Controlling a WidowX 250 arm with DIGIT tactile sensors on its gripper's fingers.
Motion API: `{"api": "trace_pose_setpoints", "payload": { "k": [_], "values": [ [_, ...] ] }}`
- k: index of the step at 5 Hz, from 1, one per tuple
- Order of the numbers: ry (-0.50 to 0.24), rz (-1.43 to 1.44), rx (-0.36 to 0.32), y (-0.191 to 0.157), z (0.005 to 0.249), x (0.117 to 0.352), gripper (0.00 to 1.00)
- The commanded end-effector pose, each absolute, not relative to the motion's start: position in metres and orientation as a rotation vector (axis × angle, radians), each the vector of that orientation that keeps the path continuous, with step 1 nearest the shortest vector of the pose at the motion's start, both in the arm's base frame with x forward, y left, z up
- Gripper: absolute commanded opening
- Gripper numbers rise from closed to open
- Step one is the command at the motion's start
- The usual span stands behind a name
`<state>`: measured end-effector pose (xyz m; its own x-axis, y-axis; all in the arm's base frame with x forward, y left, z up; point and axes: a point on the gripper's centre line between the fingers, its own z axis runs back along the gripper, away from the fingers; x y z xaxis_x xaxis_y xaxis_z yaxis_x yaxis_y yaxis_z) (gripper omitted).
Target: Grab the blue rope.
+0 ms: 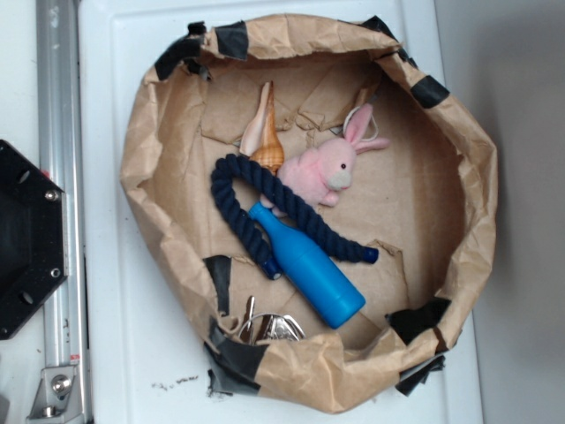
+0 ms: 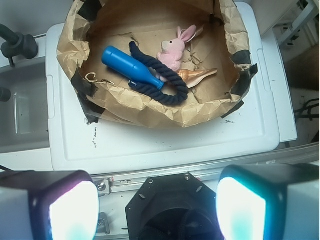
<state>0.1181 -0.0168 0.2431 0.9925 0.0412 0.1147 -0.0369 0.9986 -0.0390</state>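
The blue rope [image 1: 231,201] is a thick navy twisted cord lying in a loop on the floor of a brown paper basin [image 1: 141,150]. One strand passes under the neck of a bright blue bottle [image 1: 309,265], and a bound end [image 1: 371,255] pokes out to the bottle's right. In the wrist view the blue rope [image 2: 172,89] curls beside the bottle [image 2: 127,65] far ahead. My gripper [image 2: 157,210] is open, its two glowing pads wide apart at the bottom of the frame, high above the robot base and well short of the basin. Nothing sits between the pads.
A pink plush rabbit [image 1: 331,163] and a spiral seashell [image 1: 265,132] lie against the rope's far side. Metal pieces [image 1: 265,327] rest near the basin's front wall. The basin stands on a white lid [image 2: 150,145]. A black octagonal base [image 2: 175,210] lies under the gripper.
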Motion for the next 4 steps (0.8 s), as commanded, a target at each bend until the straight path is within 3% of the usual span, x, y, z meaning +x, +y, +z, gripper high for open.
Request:
{"api": "trace_pose_setpoints", "payload": {
  "k": [1, 3, 4],
  "values": [
    [-0.116, 0.039, -0.037, -0.017, 0.243, 0.118, 1.0],
    [-0.03, -0.075, -0.084, 0.009, 0.175, 0.202, 1.0],
    [-0.001, -0.126, -0.084, 0.017, 0.144, 0.221, 1.0]
  ]
}}
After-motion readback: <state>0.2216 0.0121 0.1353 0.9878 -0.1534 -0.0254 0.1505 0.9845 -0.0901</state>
